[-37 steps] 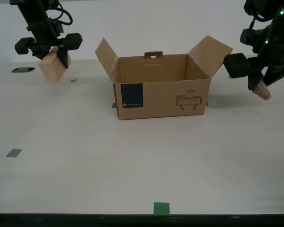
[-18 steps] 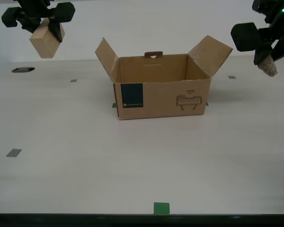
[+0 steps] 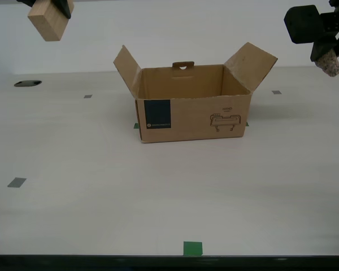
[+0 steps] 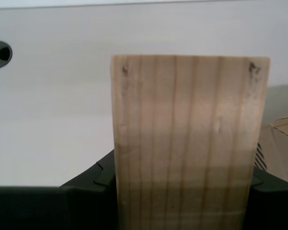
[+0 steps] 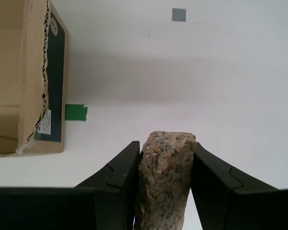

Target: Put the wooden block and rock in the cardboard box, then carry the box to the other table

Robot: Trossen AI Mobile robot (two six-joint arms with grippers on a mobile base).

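The open cardboard box point(image 3: 192, 104) stands on the beige table, flaps spread and its inside showing nothing; a flap of it point(image 5: 26, 76) appears in the first wrist view. My second gripper point(image 3: 48, 4) is shut on the pale wooden block point(image 3: 47, 21), held high at the exterior view's upper left; the block point(image 4: 189, 143) fills the second wrist view between the dark fingers point(image 4: 91, 179). My first gripper point(image 3: 327, 53) is shut on the speckled pinkish rock point(image 3: 330, 61), raised at the exterior view's upper right, beyond the box's flap; the rock point(image 5: 164, 177) sits clamped between both fingers point(image 5: 117, 172). The other table is out of view.
Grey tape squares point(image 3: 16, 182) and green tape marks point(image 3: 192, 248) dot the beige tabletop point(image 3: 158, 192). A dark round hole point(image 3: 27, 83) lies at the exterior view's far left. A green tape piece point(image 5: 76, 112) sits by the box's base.
Both arms have risen. The second gripper lifted the block up toward the exterior view's top left edge; the first gripper raised the rock higher beside the box's flap.
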